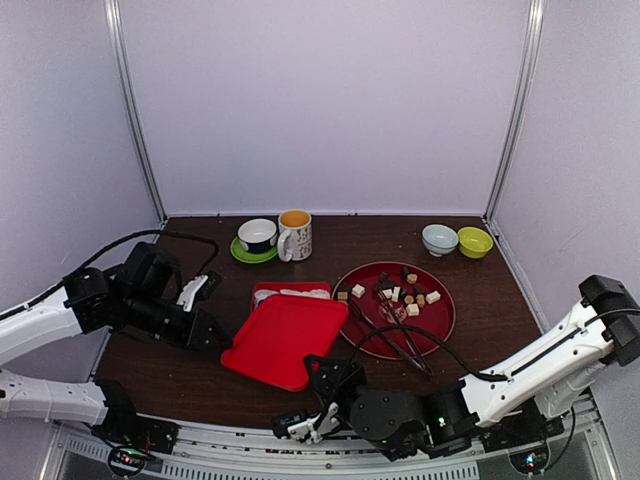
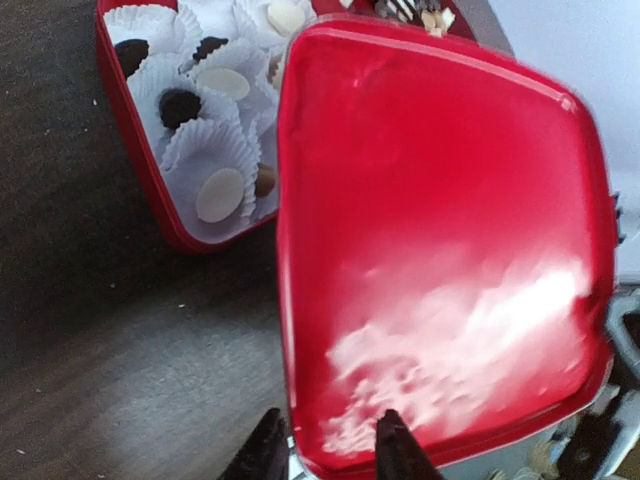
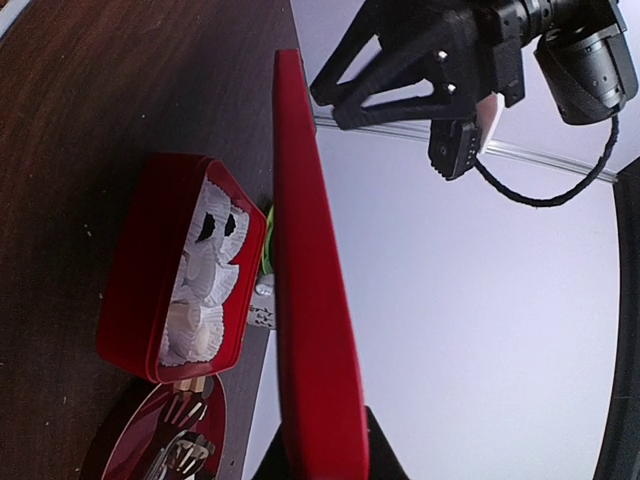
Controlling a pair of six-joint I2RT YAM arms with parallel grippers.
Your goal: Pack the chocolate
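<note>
Closing the glossy red plastic lid (image 1: 285, 340) well means lowering it level and square over the red rectangular box (image 3: 135, 300) holding chocolate (image 2: 220, 195). The right gripper (image 3: 320, 460) clasps its edge.

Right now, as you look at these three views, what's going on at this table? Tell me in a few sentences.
The right arm is handling the red lid: the right pincer grips an edge, holding it tilted above the table, close by the open red box. The box's paper cups already hold some chocolate; more pieces lie on the red plate with the tongs.
</note>
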